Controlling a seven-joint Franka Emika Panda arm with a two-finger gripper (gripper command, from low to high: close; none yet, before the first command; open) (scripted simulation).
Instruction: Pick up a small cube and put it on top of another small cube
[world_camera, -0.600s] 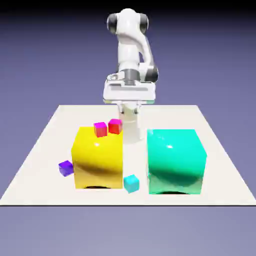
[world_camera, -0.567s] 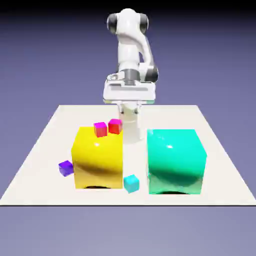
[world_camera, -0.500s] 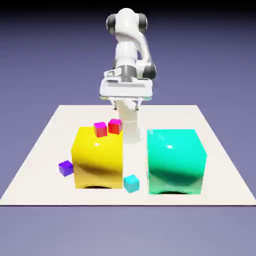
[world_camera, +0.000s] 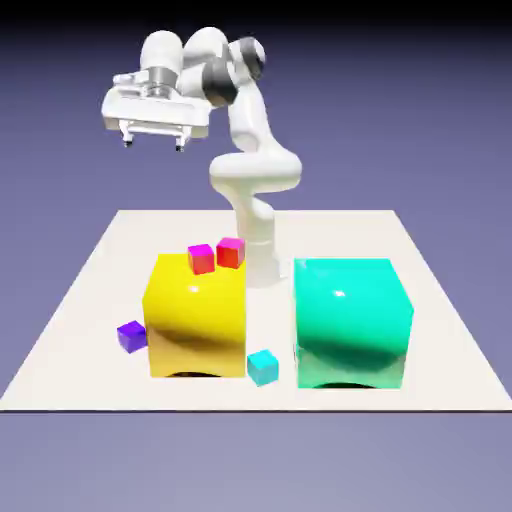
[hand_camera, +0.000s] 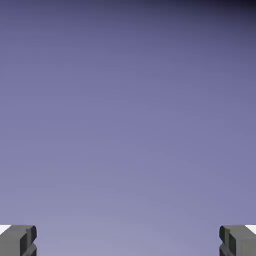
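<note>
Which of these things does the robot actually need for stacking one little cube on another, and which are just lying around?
Part of the job:
- small glossy purple-violet cube
- open two-finger gripper, empty

Lying about, or unclear:
- big glossy yellow block
- big glossy teal block
- small magenta-pink cube, small red-magenta cube, small cyan cube: one may be the base

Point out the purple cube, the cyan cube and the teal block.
Purple cube (world_camera: 132, 337): exterior view, front faces.
Cyan cube (world_camera: 263, 369): exterior view, front faces.
Teal block (world_camera: 352, 325): exterior view, front face.
</note>
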